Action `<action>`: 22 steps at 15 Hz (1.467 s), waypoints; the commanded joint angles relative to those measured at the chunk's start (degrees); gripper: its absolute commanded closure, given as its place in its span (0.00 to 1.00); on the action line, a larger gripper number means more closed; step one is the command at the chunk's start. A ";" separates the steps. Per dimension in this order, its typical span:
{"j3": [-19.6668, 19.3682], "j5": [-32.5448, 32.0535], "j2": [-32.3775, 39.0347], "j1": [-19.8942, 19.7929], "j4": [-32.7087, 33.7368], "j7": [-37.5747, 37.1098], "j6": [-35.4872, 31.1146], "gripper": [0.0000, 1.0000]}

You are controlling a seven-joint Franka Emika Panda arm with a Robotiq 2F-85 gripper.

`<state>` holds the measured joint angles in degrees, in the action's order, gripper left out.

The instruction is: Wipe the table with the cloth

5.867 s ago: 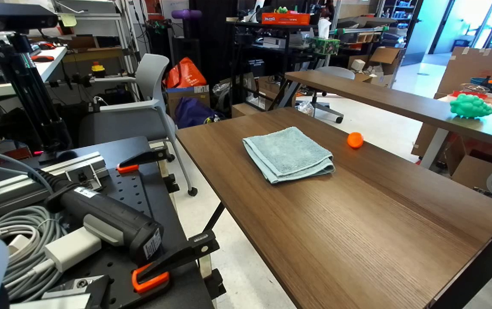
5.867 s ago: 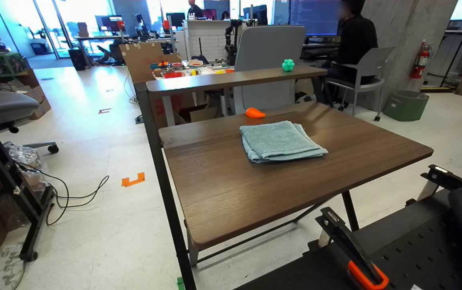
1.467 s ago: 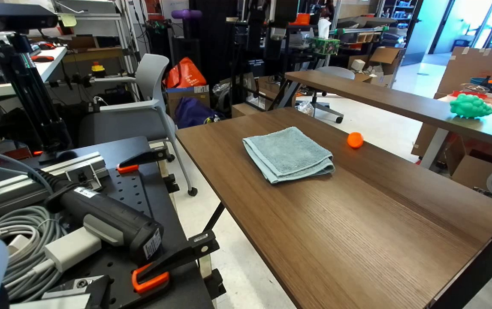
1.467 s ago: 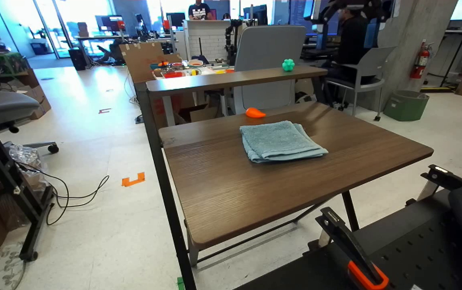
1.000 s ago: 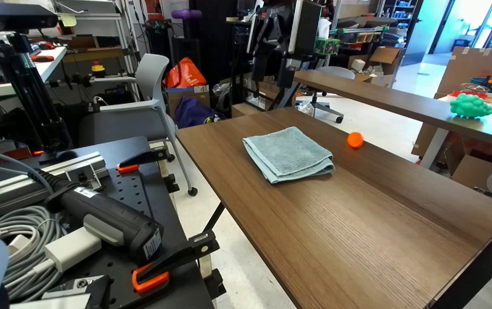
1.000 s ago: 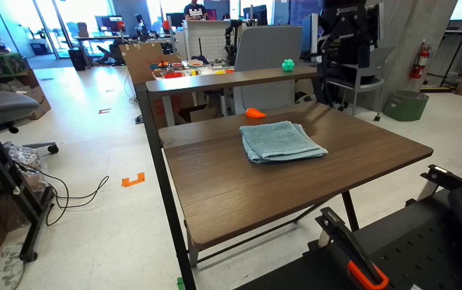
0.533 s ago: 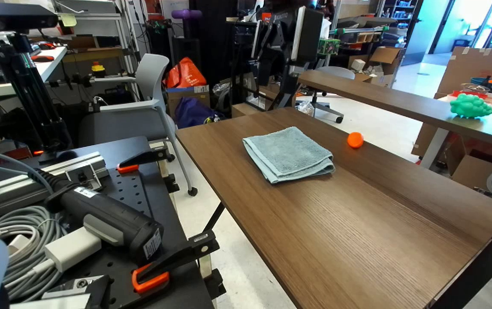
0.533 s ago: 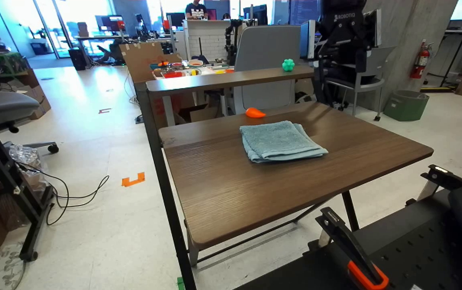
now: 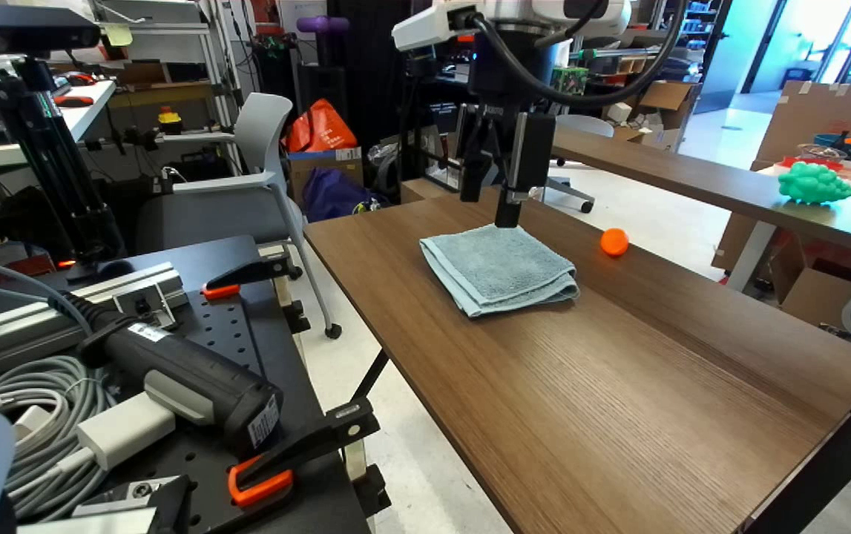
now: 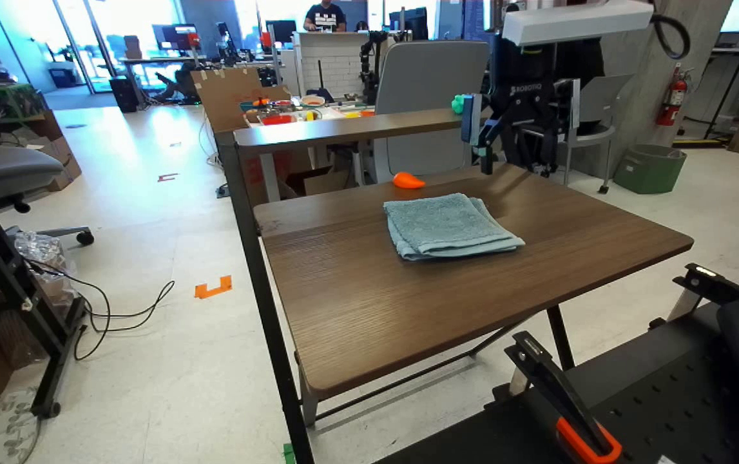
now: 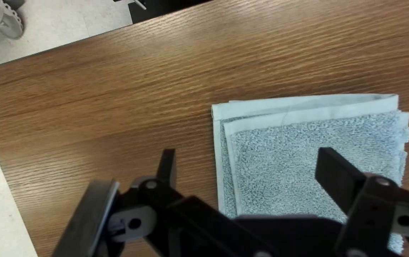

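– A brown wood-grain counter (image 9: 633, 400) in a busy workroom. How does the hand (image 11: 249, 166) stand over it?

– Fingers (image 11: 336, 178) pointing down and spread apart, nothing held between them.

– And the cloth (image 11: 279, 160)?

– Folded flat on the counter, below the hand but off toward one side: in the wrist view one finger hangs over it, the other over bare wood, the cloth's edge running between.

– Any long axis to line up with?

– Hardly; it's near square. That edge crosses the gap, so I'd expect lowering and a small sideways shift to settle the grip.

– Farther out?

– An orange toy (image 9: 614, 242), well apart from the hand and not touching the cloth.
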<state>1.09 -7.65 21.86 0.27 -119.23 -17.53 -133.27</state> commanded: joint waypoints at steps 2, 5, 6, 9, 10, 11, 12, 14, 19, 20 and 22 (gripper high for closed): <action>-1.51 0.79 0.03 1.49 0.13 0.56 -0.05 0.00; -2.04 -0.12 1.78 2.46 1.42 -1.40 -0.01 0.00; -2.22 -0.06 2.86 2.89 1.95 -2.43 -0.79 0.00; -2.46 0.39 6.52 4.42 3.72 -5.37 -2.33 0.00; -2.62 0.35 7.96 5.13 4.68 -6.60 -3.20 0.00; -2.77 0.51 9.14 5.70 5.34 -7.45 -4.16 0.00; -3.03 0.58 10.51 6.32 6.24 -8.42 -5.46 0.00; -3.93 0.45 12.74 7.61 7.62 -10.13 -7.48 0.00; -4.77 1.94 16.52 8.51 8.35 -9.58 -15.73 0.00; -4.65 2.48 16.94 8.39 8.31 -9.21 -16.69 0.00; -4.07 3.78 17.98 7.72 8.44 -7.99 -18.39 0.00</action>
<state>-2.66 -6.73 38.05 7.74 -112.02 -27.53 -149.05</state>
